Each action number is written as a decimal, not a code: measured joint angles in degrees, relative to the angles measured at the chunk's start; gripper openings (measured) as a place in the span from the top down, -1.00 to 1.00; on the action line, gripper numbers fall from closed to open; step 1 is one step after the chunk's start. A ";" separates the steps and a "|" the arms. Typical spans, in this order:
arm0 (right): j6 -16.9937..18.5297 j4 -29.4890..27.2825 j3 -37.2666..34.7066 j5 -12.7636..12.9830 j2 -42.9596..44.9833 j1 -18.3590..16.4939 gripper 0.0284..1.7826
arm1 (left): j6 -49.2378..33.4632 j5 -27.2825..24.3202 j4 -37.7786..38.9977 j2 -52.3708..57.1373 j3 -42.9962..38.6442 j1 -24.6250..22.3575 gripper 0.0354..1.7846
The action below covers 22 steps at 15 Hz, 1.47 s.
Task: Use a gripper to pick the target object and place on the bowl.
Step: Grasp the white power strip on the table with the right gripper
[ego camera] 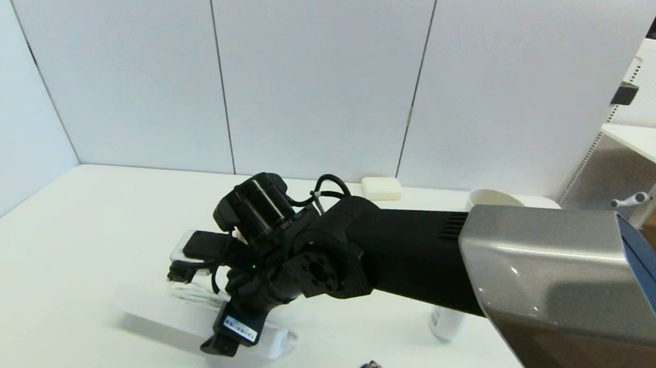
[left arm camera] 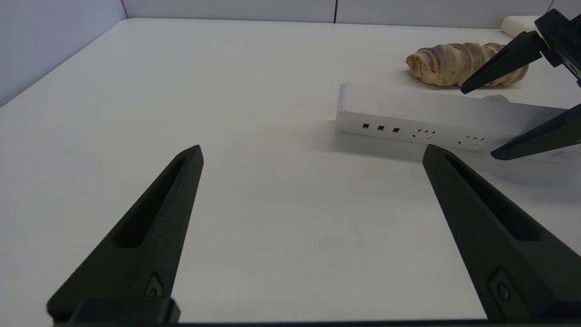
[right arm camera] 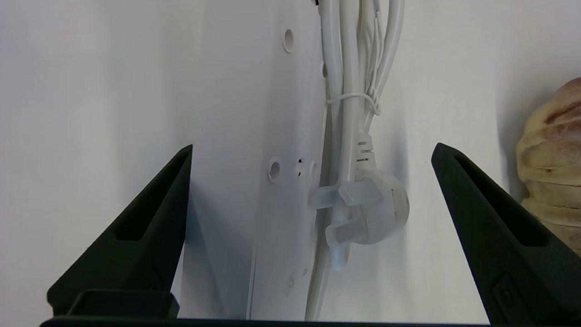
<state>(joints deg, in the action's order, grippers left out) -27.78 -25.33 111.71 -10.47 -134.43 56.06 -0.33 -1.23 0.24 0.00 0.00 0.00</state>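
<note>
Now, right hand [right arm camera: 311, 154] spread wide, straddling power strip [right arm camera: 272, 136] from above; left hand [left arm camera: 313, 152] wide, low over table [left arm camera: 227, 91]

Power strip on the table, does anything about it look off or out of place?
Slightly odd: the power strip stands on its long edge with the sockets facing sideways, not flat. Its bundled cord and capped plug lie against its back. The right gripper is open, straddling both. No damage shows.

I see a smooth white plastic strip [right arm camera: 254, 181], matt black fingers [right arm camera: 136, 227], and beside the strip a flaky-looking croissant [left arm camera: 458, 63].
</note>
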 joint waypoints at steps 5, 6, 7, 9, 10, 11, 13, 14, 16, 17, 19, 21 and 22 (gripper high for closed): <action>-0.60 -0.79 0.00 0.00 -0.11 0.13 -0.92 | 0.02 0.02 0.00 0.00 0.00 0.00 -0.91; -0.68 -1.38 0.00 -0.02 -0.16 0.24 -0.92 | 0.02 0.00 -0.02 0.00 0.00 0.00 -0.91; -0.68 -1.56 0.00 0.02 -0.20 0.30 -0.92 | 0.02 0.02 0.00 0.00 0.00 0.00 -0.91; -1.16 -1.67 0.00 0.06 -0.59 0.51 -0.92 | 0.00 0.02 0.00 0.00 0.00 0.00 -0.91; -1.35 -1.68 0.00 0.15 -0.78 0.57 -0.92 | 0.00 0.02 0.00 0.00 0.00 0.00 -0.91; -1.38 -1.87 0.00 0.20 -0.91 0.60 -0.92 | 0.00 0.02 0.00 0.00 0.00 0.00 -0.91; -1.40 -1.82 0.00 0.17 -1.05 0.57 -0.92 | 0.00 0.00 0.00 0.00 0.00 0.00 -0.91; -1.46 -1.79 0.00 0.15 -1.10 0.55 -0.92 | 0.02 0.02 0.00 0.00 0.00 0.00 -0.91; -1.40 -1.84 0.00 0.15 -1.10 0.52 -0.92 | 0.02 0.00 0.00 0.00 0.00 0.00 -0.91; -1.46 -1.87 0.00 0.09 -1.10 0.52 -0.92 | 0.00 0.00 0.00 0.00 0.00 0.00 -0.91; -1.46 -1.89 0.00 0.11 -1.10 0.51 -0.92 | 0.02 0.02 -0.02 0.00 0.00 0.00 -0.91; -1.51 -1.93 0.00 0.11 -1.07 0.49 -0.92 | 0.02 0.02 -0.02 0.00 0.00 0.00 -0.91; -1.62 -1.93 0.00 0.09 -1.07 0.44 -0.92 | 0.02 0.00 0.00 0.00 0.00 0.00 -0.91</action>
<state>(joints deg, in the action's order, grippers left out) -29.40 -27.26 111.71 -10.39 -135.50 56.50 -0.30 -1.23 0.24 0.00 0.00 0.00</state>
